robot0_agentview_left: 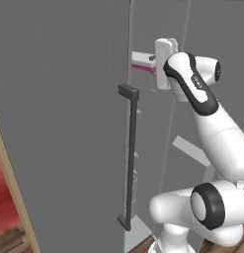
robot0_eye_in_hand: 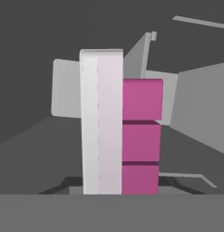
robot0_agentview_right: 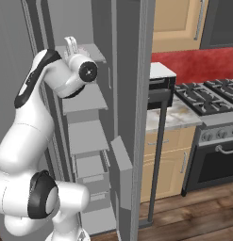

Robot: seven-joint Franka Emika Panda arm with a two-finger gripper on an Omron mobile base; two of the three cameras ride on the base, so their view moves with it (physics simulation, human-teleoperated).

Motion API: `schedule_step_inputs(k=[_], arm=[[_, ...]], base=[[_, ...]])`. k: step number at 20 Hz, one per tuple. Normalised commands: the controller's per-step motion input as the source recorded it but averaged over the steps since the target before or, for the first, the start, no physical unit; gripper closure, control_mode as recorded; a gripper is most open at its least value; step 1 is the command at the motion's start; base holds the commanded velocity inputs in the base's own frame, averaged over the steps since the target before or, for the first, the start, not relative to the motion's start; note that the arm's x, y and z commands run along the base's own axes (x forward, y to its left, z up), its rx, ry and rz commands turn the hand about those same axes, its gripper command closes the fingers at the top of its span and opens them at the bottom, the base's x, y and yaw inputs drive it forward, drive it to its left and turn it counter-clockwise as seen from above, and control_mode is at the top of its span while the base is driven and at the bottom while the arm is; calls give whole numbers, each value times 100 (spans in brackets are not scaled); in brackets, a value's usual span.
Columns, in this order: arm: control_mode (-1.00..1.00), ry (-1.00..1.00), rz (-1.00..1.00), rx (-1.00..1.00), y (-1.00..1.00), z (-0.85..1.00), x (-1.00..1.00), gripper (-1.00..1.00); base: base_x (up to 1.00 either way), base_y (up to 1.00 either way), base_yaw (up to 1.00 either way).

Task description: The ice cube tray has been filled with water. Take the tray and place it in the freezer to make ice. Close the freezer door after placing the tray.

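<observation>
Pink-edged ice cube tray [robot0_agentview_left: 143, 63] clamped in the closed gripper [robot0_agentview_left: 160, 66] — carried high inside the open freezer [robot0_agentview_right: 85, 101], near an upper shelf [robot0_agentview_right: 82, 99]. Placing step; next calls for lowering flat onto the shelf, releasing, then swinging the freezer door [robot0_agentview_left: 59, 123] shut.

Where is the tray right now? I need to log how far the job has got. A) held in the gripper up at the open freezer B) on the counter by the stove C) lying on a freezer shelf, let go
A: the gripper is shut on the tray, carried high at the open freezer.
</observation>
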Motion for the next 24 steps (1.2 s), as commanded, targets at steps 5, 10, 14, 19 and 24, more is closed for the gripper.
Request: schedule_step_inputs(k=[5, 10, 14, 19, 24], arm=[[-100, 0, 0, 0, 0, 0, 22, 100], [-100, 1, 0, 0, 2, -2, 38, 100], [-100, 3, 0, 0, 0, -1, 41, 100], [-100, 5, 0, 0, 0, -3, 42, 100], [-100, 6, 0, 0, 1, -6, 43, 100]], base=[[0, 0, 0], [0, 0, 0], [0, 0, 0], [0, 0, 0], [0, 0, 0]])
